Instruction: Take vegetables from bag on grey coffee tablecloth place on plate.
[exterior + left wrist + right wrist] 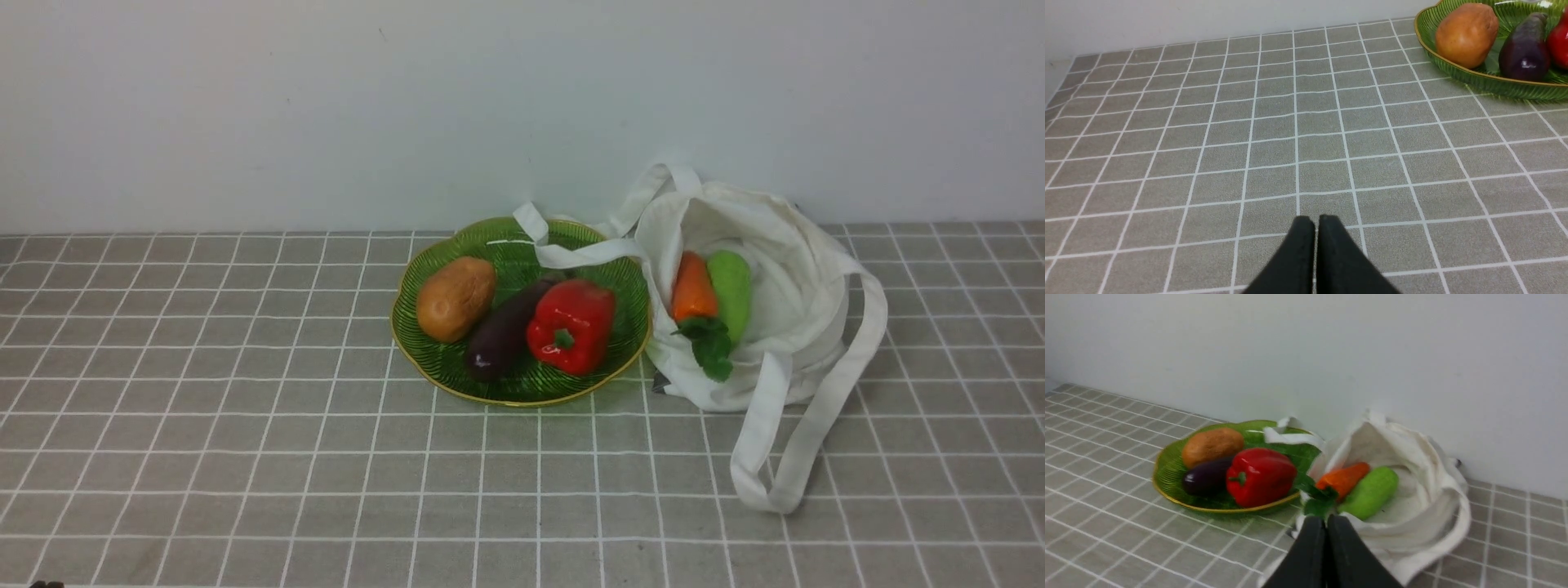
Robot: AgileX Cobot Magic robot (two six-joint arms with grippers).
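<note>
The left wrist view shows the left gripper (1312, 222) with its tips pressed together, and the right wrist view shows the right gripper (1327, 522) pressed together too; the front view shows neither pair of tips. Like the right wrist view, the front view shows the long strap (824, 425) looping down at lower right. Right of its centre, the orange carrot (694, 287) with leafy green top and the pale green vegetable (731, 292) lie in the soft, rumpled white bag (784, 302). The ribbed, glossy green plate (522, 392), wavy and gold-rimmed, sits at centre on the grey gridded tablecloth (245, 474), holding a brown potato (455, 299), smooth dark eggplant (506, 331) and shiny red pepper (573, 327).
</note>
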